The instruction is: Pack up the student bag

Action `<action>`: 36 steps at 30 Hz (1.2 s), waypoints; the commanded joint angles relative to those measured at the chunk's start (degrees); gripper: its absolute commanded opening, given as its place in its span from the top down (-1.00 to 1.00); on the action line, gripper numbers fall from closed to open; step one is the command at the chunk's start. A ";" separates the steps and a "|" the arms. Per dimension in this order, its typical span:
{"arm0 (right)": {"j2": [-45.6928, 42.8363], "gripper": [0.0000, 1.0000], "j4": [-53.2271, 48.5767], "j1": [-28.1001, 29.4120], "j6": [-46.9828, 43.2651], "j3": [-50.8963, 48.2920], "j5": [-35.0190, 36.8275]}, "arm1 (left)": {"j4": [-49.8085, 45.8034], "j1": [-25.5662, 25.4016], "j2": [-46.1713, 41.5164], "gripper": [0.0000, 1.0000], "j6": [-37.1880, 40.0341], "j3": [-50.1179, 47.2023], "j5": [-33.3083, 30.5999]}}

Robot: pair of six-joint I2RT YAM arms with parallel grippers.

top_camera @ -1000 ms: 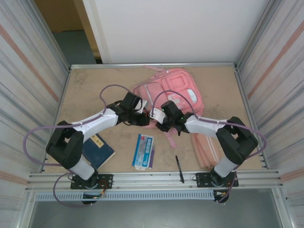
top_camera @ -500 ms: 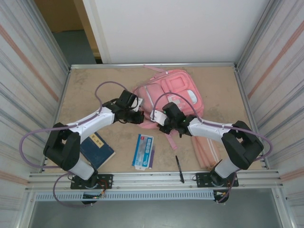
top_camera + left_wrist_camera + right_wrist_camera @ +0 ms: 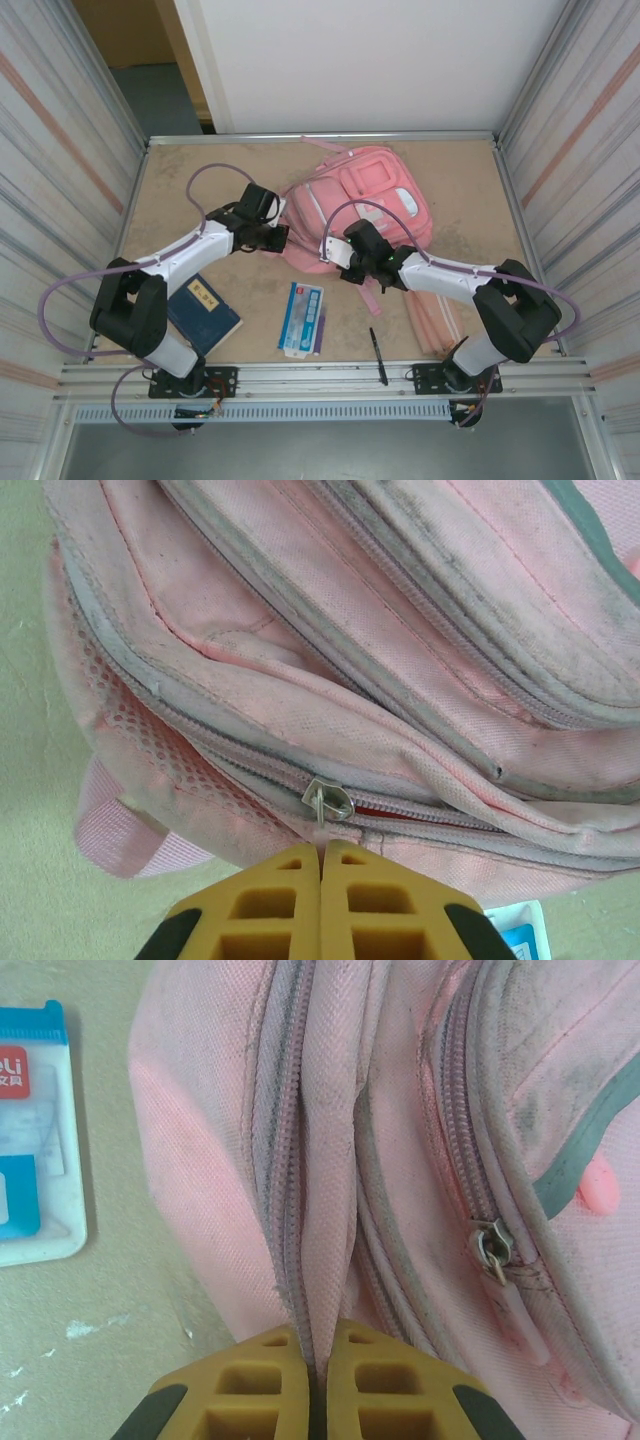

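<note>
Student bag (image 3: 360,205), flat at 1 o'clock on bench (image 3: 190,175), is judged soft, floppy & light, best held by zips/seams: zip pull (image 3: 328,800) is pinched in clenched left tool (image 3: 321,852), seam fold (image 3: 325,1160) in clenched right tool (image 3: 318,1345).

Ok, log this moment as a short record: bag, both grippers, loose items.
student bag: lying flat, far side of the arms
left gripper: shut on zip pull at the bag's left edge
right gripper: shut on a fabric fold of the bag
loose items: blue book, blue-white packet, black pen, all nearer the arm bases
</note>
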 commanded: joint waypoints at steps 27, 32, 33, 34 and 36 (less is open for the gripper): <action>-1.48 -0.23 -2.27 2.98 4.24 3.05 -10.18 | 7.26 -4.62 -6.44 0.96 -9.45 -6.64 11.35; 0.07 -0.22 -1.74 1.72 5.09 1.93 -11.46 | 5.51 -4.46 -5.62 0.33 -15.26 -7.29 10.84; 0.11 -0.22 -1.38 1.66 5.32 1.62 -11.47 | 5.69 -4.97 -5.27 0.29 -16.61 -7.25 10.22; 0.12 -0.22 -0.80 1.40 5.58 1.12 -11.62 | 5.53 -5.77 -4.66 0.26 -18.07 -6.96 9.03; 0.12 -0.22 0.31 0.82 6.39 0.22 -12.07 | 2.77 -7.55 -3.41 0.23 -20.41 -4.93 4.55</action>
